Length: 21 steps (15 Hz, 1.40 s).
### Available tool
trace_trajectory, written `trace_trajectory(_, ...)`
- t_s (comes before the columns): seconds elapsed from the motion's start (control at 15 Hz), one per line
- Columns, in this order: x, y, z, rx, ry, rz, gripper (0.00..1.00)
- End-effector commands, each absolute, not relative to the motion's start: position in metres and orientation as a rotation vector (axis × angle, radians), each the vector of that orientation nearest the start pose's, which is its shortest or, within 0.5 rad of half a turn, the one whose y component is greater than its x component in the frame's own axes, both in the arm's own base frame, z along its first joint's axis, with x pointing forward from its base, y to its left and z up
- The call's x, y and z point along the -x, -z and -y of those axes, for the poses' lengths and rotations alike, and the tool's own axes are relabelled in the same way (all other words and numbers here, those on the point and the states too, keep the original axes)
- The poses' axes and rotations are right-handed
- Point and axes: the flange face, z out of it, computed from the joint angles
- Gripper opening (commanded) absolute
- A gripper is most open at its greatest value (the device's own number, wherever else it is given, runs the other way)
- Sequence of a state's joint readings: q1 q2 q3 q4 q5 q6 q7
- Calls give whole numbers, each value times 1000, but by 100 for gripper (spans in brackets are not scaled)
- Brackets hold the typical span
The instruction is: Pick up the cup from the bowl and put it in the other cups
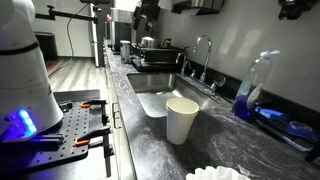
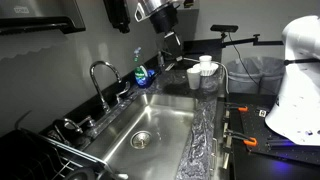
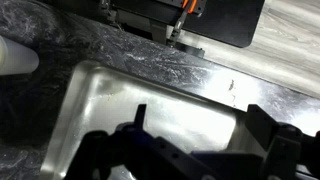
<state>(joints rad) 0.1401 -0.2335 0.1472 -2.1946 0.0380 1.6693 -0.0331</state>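
Bench: dark marbled stone-look top [image 1: 150, 150], smooth w/ grey veins, run along a grey wall.
Sink: stainless steel basin [image 2: 140, 125], rectangular w/ rounded corners, set into bench; curved chrome faucet [image 2: 100, 78] is mounted behind it.
Room: kitchen-type; wood-look floor [image 3: 295, 40] is seen past bench edge in wrist view.
Bottle: clear plastic bottle w/ blue liquid [image 1: 255, 88], stood by wall.
Cup: white cup [image 1: 182, 120], tapered, rolled rim, stood upright on bench at sink's corner; single or nested can't be told.
Claw: claw [image 2: 170, 42] is held high over sink, jaws spread wide, nothing gripped; cup is well apart, lower & off to the side.
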Motion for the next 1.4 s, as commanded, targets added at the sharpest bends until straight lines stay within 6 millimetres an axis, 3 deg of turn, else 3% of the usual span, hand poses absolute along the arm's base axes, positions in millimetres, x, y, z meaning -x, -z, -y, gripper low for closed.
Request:
trace_trajectory(0.0,-428,-461,-133,3105,-463,473,100)
trace_trajectory(0.47,-428,-461,-133,3105,-463,473,100)
trace_trajectory(0.8,-420,-448,-125,3104,-504,384,100)
trace_trajectory(1.13,-407,-430,-102,3122,-549,188,100)
trace_trajectory(1.33,-399,-415,-76,3132,-578,-21,100)
